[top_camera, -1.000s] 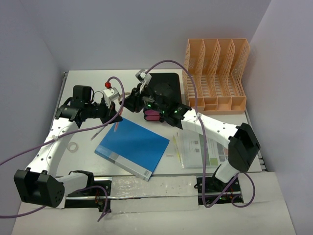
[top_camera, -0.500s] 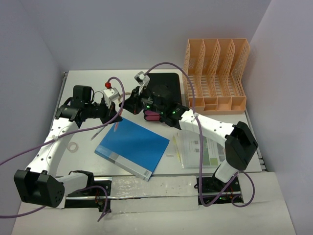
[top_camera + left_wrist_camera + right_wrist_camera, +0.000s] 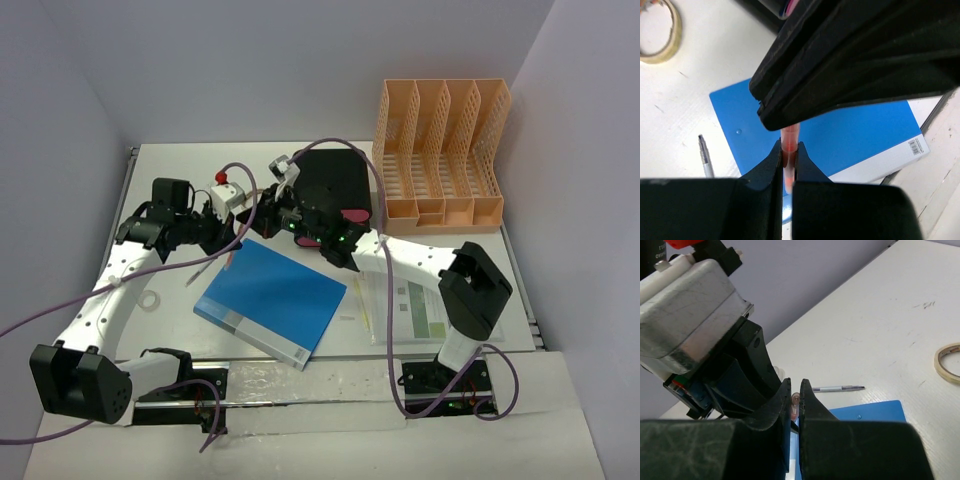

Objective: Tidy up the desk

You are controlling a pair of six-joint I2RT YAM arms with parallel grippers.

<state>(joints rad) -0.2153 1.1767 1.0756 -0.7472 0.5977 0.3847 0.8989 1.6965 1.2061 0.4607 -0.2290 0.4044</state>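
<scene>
- Desk (image 3: 175, 165): large, flat, white rectangular tabletop, lying level and filling the floor of the enclosure from the far wall to the arm bases.
- Surface: matte, with faint scuffs and small dark marks visible in the right wrist view.
- Rail (image 3: 320, 385): runs along the near edge.

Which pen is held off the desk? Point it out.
The red pen, pinched in the left pincer above the blue notebook. The grey pen lies loose on the desk beside it.
</scene>
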